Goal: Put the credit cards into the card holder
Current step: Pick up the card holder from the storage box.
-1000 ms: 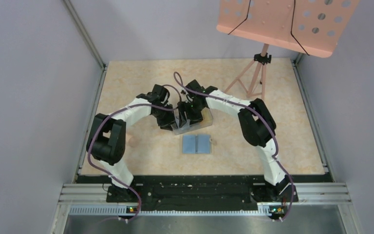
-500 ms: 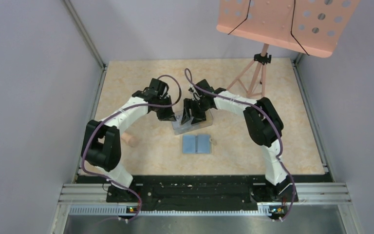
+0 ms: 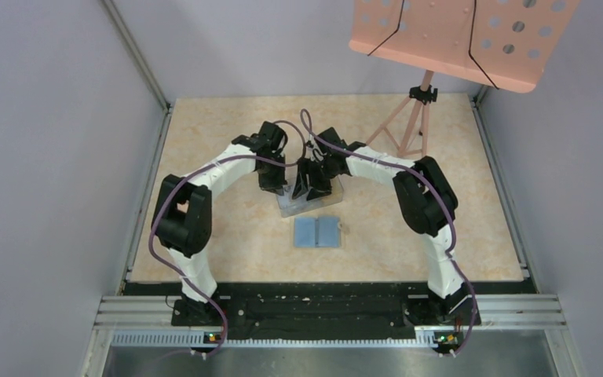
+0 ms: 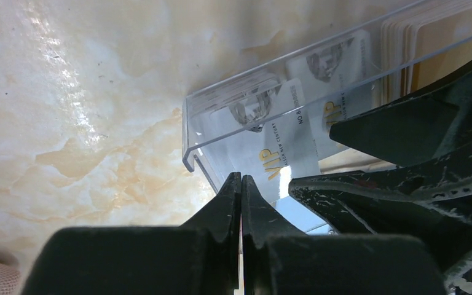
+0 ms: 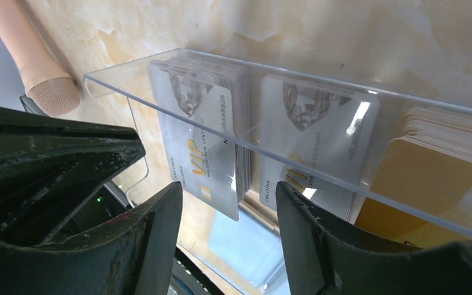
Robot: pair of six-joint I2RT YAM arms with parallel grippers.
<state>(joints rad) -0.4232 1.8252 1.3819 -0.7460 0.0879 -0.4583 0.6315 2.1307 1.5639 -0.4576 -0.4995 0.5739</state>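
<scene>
Grippers are both hanging at the clear three-compt box [image 3: 330,198], which is sitting at ctr of the top view on the marbled table [image 3: 455,220]. L gripper [image 4: 241,184] is showing jaws pressed flat together, tips hovering just in front of the box's near corner, lower middle of L wrist view. R gripper [image 5: 227,187] is standing w/ jaws apart, a moderate gap, one finger each side of a white VIP card [image 5: 200,153]; can't tell if either pad is touching it. That card is sticking out, tilted, below the box's clear wall from the end compt at upper left of R wrist view, w/ more white cards [image 5: 218,92] stacked behind it. Middle compt is holding another white stack [image 5: 316,132]. Compt at far right is holding the yellow-orange cards [image 5: 433,166]. All credit cards seen are sitting in or at the box. Card holder [image 3: 316,232] is lying open and flat, light blue inside facing up, just below the box in the top view, apart from both grippers. Peach rod [image 5: 34,61] w/ a textured tip is lying on the table at upper left of R wrist view. Pink perforated music stand [image 3: 455,39] is standing at upper right of top view, its tripod [image 3: 410,126] resting on the table's far right.
</scene>
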